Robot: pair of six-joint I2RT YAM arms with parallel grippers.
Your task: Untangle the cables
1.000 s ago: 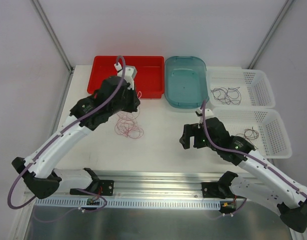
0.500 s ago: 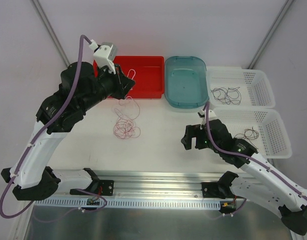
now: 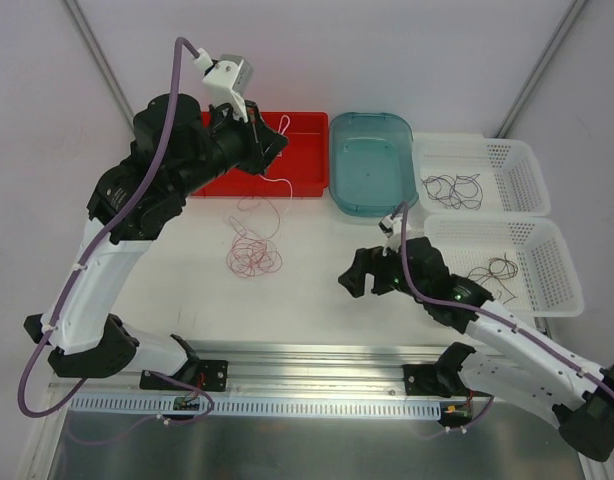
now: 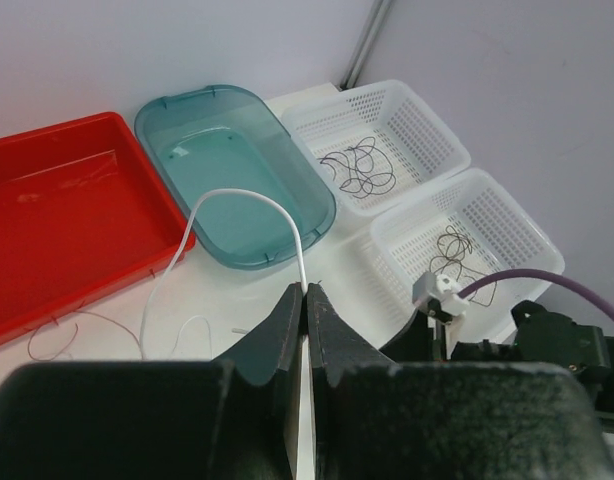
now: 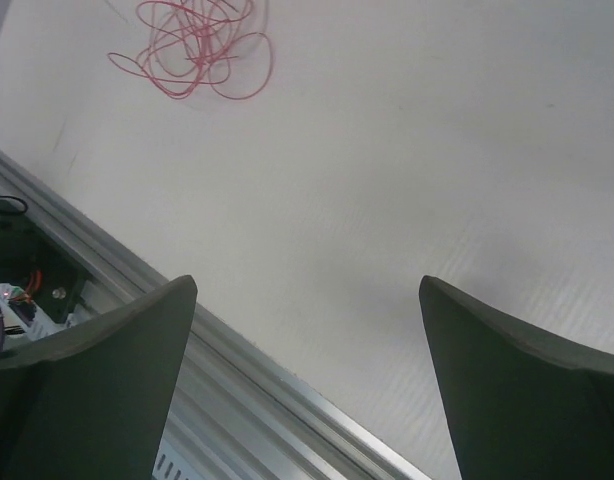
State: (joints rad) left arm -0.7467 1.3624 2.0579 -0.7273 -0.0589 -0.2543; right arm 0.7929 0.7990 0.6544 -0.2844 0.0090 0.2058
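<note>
Between the tips of the left claw (image 4: 305,300), pressed together, a white wire (image 4: 249,197) is pinched, arching ahead and trailing down to the bench (image 3: 317,240). Beneath lies the dark red tangle (image 3: 252,255); the right claw (image 5: 307,285) hangs spread, the tangle ahead of it. If strands are snagged, lifting may drag the coil, or the thin wire may slip free.

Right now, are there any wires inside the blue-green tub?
No, the top view shows only the bare bottom of the blue-green tub, while the dark wires lie in the white baskets beside it.
</note>
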